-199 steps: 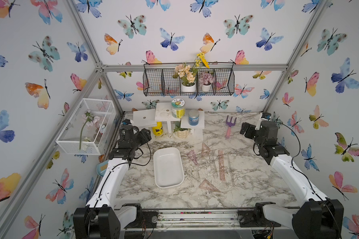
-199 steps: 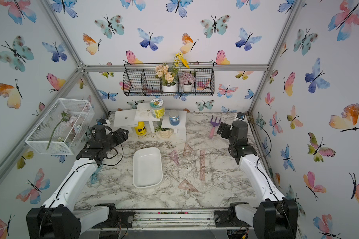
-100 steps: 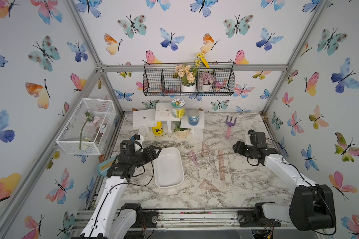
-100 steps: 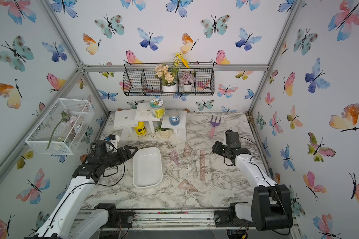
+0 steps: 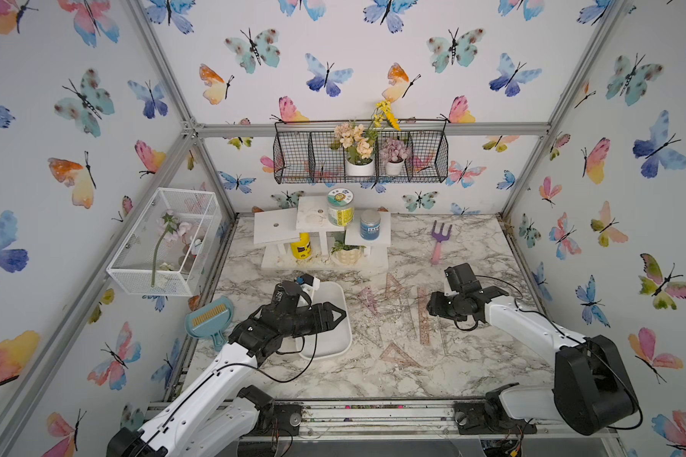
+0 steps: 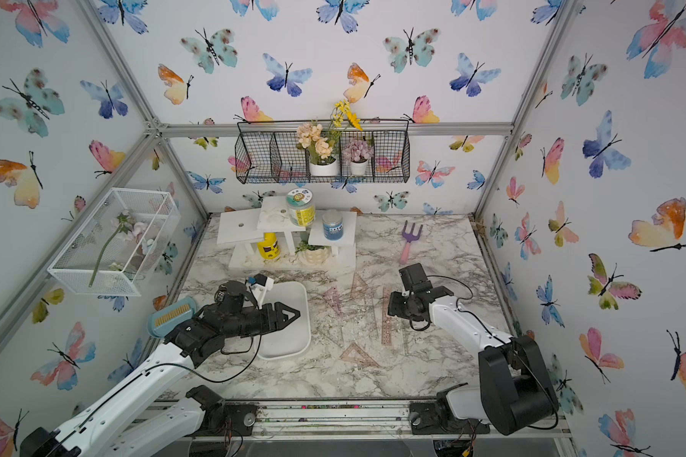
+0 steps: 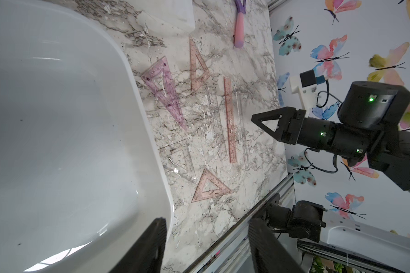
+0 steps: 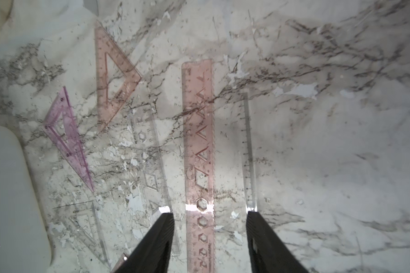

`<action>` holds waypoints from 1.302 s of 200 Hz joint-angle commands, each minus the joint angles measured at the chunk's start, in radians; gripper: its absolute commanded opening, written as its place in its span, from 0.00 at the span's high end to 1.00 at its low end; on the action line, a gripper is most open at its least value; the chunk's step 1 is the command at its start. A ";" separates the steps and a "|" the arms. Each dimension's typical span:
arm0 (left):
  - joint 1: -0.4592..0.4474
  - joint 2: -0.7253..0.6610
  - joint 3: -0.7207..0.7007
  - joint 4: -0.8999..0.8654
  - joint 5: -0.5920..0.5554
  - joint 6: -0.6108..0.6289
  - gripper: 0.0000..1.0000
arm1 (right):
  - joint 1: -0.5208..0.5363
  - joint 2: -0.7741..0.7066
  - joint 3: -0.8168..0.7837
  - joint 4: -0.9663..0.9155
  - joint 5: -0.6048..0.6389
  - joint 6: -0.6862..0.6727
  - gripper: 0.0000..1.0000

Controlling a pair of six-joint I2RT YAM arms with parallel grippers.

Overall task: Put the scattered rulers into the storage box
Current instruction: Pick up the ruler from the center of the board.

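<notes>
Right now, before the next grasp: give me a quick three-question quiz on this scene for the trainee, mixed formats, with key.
1. True or false: the storage box already holds a ruler.
2. Pick one. The long pink ruler lies: A) on the table, passing between the open fingers of the right gripper in its wrist view; B) in the storage box; C) under the garden fork.
3. Fill in: the ___ gripper hovers over the storage box, jaws open.
Key: 1 false; 2 A; 3 left gripper.
</notes>
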 commanded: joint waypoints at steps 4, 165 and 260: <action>-0.069 0.037 0.006 0.074 -0.082 -0.053 0.38 | 0.014 0.029 0.020 -0.086 0.118 0.025 0.50; -0.090 0.176 0.050 0.145 -0.054 -0.041 0.39 | 0.076 0.018 -0.078 -0.182 0.116 0.108 0.72; -0.090 0.153 0.028 0.143 -0.063 -0.048 0.39 | 0.085 0.038 -0.140 -0.139 0.110 0.121 0.82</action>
